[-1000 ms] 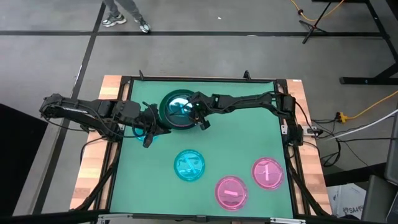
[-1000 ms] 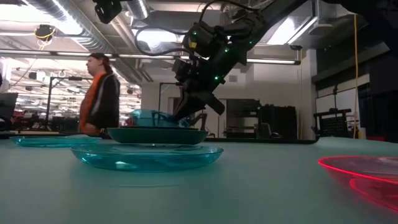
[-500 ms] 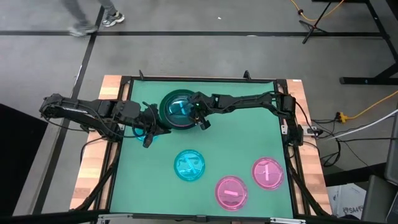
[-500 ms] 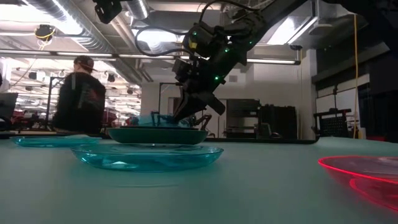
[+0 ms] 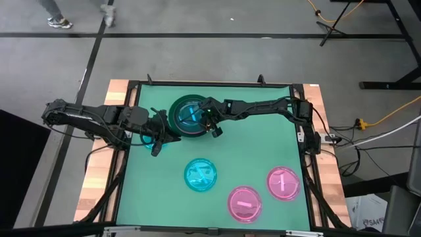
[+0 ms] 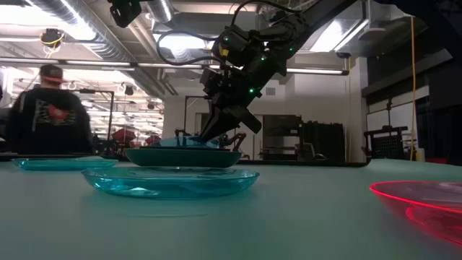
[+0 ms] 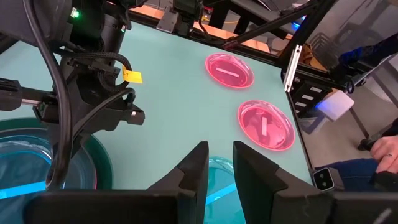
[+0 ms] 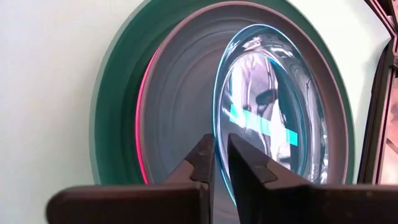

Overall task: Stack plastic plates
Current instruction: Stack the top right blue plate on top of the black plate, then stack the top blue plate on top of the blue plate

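Translucent cyan plate, round and glossy, atop stacked grey, pink, green plates, rim between right fingers.

Your right arm reaches in from the table's right edge, stretched across twd the far centre; wrist pitched down; right gripper w/ fingers nearly together, only a thin slit betw them. Your left arm comes in from the left edge, elbow bent, forearm raised; left gripper w/ fingers close, narrow gap, nothing betw them.
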Available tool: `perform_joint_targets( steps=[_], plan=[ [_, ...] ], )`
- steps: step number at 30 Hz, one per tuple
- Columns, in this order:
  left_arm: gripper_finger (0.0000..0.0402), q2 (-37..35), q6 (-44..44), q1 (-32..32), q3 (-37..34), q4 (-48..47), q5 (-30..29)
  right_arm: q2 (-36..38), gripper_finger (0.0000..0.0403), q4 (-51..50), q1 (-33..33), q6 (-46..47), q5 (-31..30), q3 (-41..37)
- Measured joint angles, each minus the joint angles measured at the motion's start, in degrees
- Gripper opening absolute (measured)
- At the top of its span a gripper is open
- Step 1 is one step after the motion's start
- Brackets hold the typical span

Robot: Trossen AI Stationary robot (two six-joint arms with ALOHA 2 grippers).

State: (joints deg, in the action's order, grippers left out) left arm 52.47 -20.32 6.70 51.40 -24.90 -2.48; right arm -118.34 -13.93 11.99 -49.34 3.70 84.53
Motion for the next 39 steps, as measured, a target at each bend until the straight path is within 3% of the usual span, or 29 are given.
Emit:
perform_joint_targets(
  steps=[39],
  plan=[
    [0.0066, 0.00, 0.00, -0.02, 0.00, -0.01, -0.34, 0.07, 0.0038, -4.98, -0.01, -0.05, -1.15, -0.02]
  ],
)
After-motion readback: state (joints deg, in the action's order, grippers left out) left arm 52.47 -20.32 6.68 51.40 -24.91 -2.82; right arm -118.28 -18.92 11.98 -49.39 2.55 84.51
